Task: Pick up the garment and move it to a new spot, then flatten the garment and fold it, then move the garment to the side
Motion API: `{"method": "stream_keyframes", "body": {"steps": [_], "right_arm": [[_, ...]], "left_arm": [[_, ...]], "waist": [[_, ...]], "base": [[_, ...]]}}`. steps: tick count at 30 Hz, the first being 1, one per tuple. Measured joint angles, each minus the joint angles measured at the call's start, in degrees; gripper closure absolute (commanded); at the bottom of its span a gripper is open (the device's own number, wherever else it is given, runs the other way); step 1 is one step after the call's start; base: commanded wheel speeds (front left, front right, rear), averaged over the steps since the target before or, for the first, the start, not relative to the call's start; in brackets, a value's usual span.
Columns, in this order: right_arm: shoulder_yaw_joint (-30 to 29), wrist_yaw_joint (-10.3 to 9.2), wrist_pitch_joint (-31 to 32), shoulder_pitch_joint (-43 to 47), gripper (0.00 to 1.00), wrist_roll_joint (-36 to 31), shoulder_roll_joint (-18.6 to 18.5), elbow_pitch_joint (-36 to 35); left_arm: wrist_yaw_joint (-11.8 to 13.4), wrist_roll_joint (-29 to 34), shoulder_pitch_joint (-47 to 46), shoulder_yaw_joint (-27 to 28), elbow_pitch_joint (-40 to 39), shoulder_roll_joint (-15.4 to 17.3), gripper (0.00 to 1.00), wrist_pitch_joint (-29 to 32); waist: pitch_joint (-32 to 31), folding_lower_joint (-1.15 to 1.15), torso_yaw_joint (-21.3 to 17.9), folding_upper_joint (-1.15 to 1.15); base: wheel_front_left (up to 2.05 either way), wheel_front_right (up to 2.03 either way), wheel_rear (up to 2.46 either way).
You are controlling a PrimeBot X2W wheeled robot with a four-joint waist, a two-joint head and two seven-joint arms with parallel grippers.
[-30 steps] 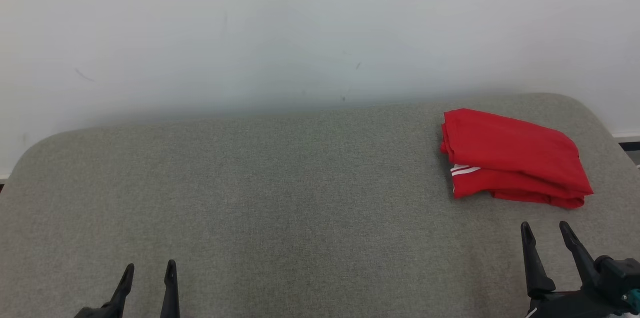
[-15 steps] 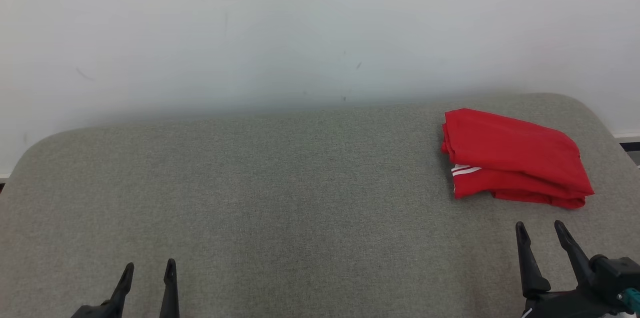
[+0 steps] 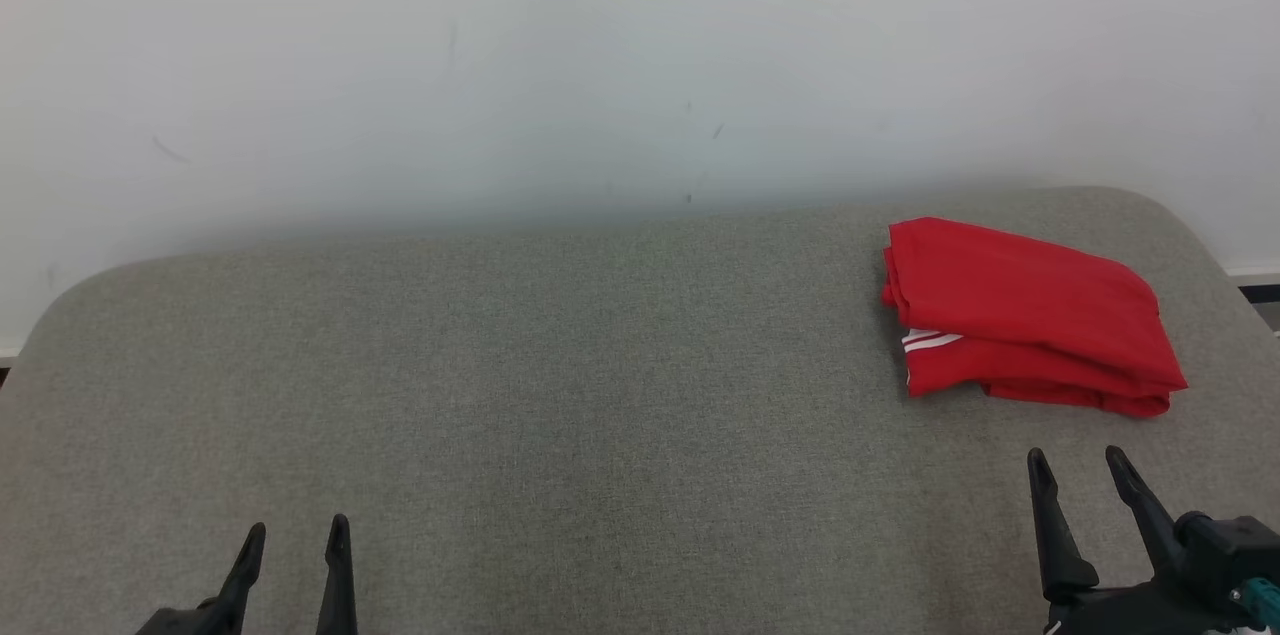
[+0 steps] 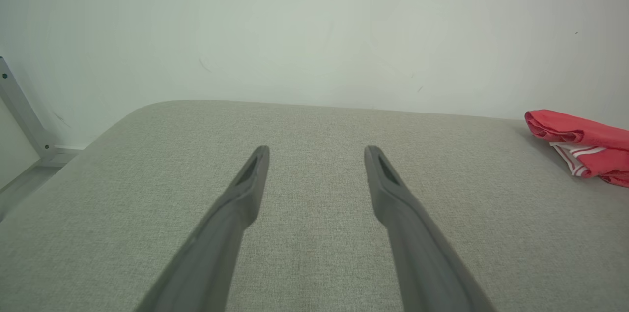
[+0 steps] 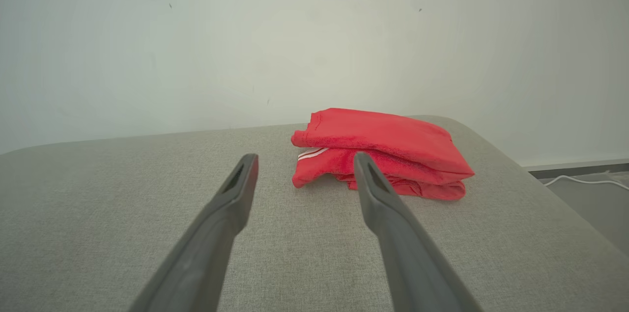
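Folded red fabric garment with white stripes (image 3: 1030, 310) lies at the far right of the grey cloth-covered counter (image 3: 560, 395). Left hand (image 3: 297, 525) and right hand (image 3: 1075, 455) are spread and empty, both apart from it. The side placement appears complete, and no further grasp seems required.

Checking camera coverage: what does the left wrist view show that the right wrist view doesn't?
Left wrist, not right: a grey metal strut at the left edge. Right wrist, not left: a white cable on the floor, and the folded red garment whole rather than cut off. Both: the garment, the grey padded surface, the white wall.
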Motion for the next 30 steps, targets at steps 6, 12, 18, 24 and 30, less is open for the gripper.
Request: {"method": "stream_keyframes", "body": {"steps": [6,12,18,24,30], "right_arm": [[-0.4,0.00,1.0,0.3,0.00,-0.2,0.2,-0.9],[-0.9,0.00,1.5,0.2,0.00,-0.2,0.2,-1.0],[-1.1,0.00,2.0,0.2,0.00,-0.2,0.0,-1.0],[-1.3,0.00,2.4,0.2,0.00,-0.2,0.0,-0.8],[-1.4,0.01,2.4,0.1,0.00,-0.2,-0.2,-0.5]], "left_arm": [[0.0,0.0,0.0,0.1,-0.1,0.0,0.00,0.1],[0.0,0.0,0.0,0.1,-0.1,0.0,0.00,0.1],[0.0,0.0,-0.1,0.2,-0.1,0.0,0.00,0.1],[0.0,0.0,-0.1,0.2,-0.1,0.0,0.00,0.1],[0.0,-0.1,-0.1,0.1,0.0,0.1,0.00,0.1]], "waist": [[0.0,0.00,0.0,0.00],[0.1,0.00,0.2,0.00],[0.1,0.00,0.3,0.00],[0.1,0.00,0.4,0.00],[0.1,0.00,0.4,0.00]], "base": [[0.00,0.00,0.00],[0.00,0.00,0.00],[0.00,0.00,0.00],[0.00,0.00,0.00],[0.00,0.00,0.00]]}}
